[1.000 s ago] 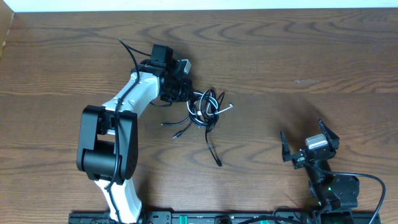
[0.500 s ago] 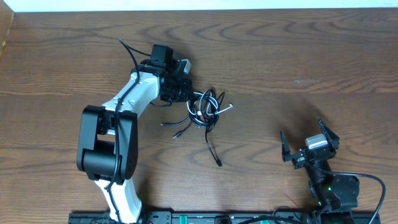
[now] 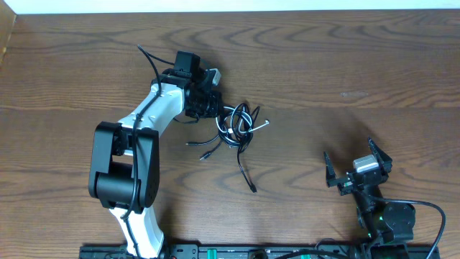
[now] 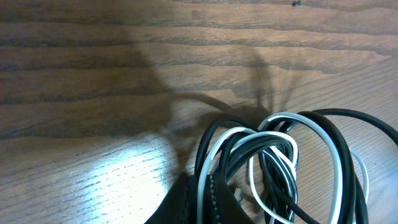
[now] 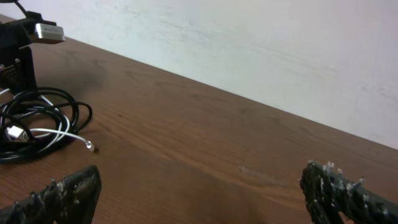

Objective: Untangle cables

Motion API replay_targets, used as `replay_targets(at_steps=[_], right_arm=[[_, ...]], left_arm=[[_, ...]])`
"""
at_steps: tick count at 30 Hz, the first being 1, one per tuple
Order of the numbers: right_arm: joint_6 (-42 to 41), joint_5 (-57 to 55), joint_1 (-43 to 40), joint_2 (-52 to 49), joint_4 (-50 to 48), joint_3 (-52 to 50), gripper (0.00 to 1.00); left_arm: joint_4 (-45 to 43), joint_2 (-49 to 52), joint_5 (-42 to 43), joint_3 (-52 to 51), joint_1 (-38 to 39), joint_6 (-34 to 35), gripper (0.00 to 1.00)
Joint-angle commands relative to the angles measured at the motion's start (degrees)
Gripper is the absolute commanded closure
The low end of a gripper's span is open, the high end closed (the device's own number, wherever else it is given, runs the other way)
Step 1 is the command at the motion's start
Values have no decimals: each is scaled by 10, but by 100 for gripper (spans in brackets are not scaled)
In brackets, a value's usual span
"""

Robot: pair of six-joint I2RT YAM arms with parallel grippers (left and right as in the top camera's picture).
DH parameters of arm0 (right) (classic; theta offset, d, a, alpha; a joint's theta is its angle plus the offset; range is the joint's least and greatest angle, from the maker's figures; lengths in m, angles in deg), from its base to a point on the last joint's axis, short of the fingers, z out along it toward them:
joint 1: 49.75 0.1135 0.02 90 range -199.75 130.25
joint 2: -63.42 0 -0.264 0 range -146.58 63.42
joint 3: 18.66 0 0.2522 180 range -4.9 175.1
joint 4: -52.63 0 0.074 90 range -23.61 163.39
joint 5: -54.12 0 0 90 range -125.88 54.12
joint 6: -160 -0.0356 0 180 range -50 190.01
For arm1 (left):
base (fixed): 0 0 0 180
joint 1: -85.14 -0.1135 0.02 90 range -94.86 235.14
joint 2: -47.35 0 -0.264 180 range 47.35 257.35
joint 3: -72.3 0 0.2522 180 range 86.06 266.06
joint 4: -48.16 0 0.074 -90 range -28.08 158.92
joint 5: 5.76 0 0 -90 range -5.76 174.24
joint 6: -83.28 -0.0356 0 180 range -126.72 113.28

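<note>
A tangle of black and white cables (image 3: 236, 127) lies on the wooden table just right of my left gripper (image 3: 210, 108). In the left wrist view the loops (image 4: 292, 168) fill the lower right, and my left gripper (image 4: 202, 199) is shut on a white cable strand (image 4: 203, 177) pinched between its two dark fingers. A black cable end (image 3: 246, 178) trails toward the front. My right gripper (image 3: 356, 170) stands open near the front right, far from the tangle, with nothing between its fingers (image 5: 65, 196). From the right wrist view the tangle (image 5: 37, 124) lies at far left.
A white cable plug (image 5: 90, 146) sticks out on the tangle's right side. A pale wall runs along the table's far edge (image 5: 249, 56). Bare wood (image 3: 345, 93) lies between the tangle and my right arm.
</note>
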Motion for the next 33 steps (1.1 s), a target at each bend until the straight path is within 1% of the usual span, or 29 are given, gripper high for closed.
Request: replay_targets(at_steps=[1,17,22,33], right_arm=[[-1,0,-1,-2,2,0,1],[-1,0,-1,-2,2,0,1],[-1,0,-1,-2,2,0,1],[-1,0,-1,-2,2,0,1]], left_arm=[[2,-2,9,-3,2,-12,92],[1,-2,10,-3,2,-13,92],[-4,-3,9,-3,2,-65,92],[-2,-3,12,-3,2,-66,92]])
